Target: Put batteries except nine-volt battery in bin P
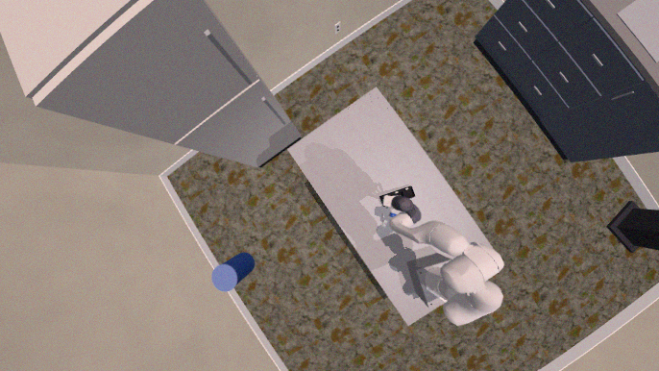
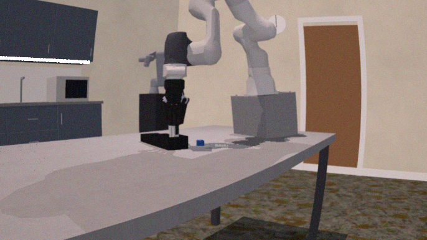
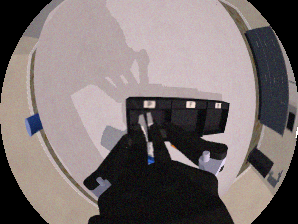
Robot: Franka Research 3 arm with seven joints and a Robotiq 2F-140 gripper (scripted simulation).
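Bin P (image 1: 382,198) (image 2: 180,143) (image 3: 136,103) ends the black row at left in the wrist view. Clenched fingers (image 2: 172,131) point down at it. Nearby, something blue (image 1: 393,215) (image 2: 200,142) (image 3: 151,160) sits on the tabletop (image 1: 375,135) (image 2: 109,186) (image 3: 185,55).

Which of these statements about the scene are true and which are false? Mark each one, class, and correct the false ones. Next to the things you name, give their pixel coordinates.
1. The black bins (image 1: 411,192) (image 2: 165,143) (image 3: 171,104) stand in a row of three. True.
2. The jaws are spread wide apart. False: they are shut, their tips close together.
3. In the wrist view, the tips of the jaws are at the left-end bin. True.
4. The small blue thing (image 1: 393,214) (image 2: 200,142) (image 3: 151,160) lies in a bin. False: it is on the table (image 2: 109,186), outside the bins.
5. A microwave (image 2: 56,88) stands on the counter (image 2: 31,104). True.
6. The door (image 2: 331,93) is green. False: it is brown.
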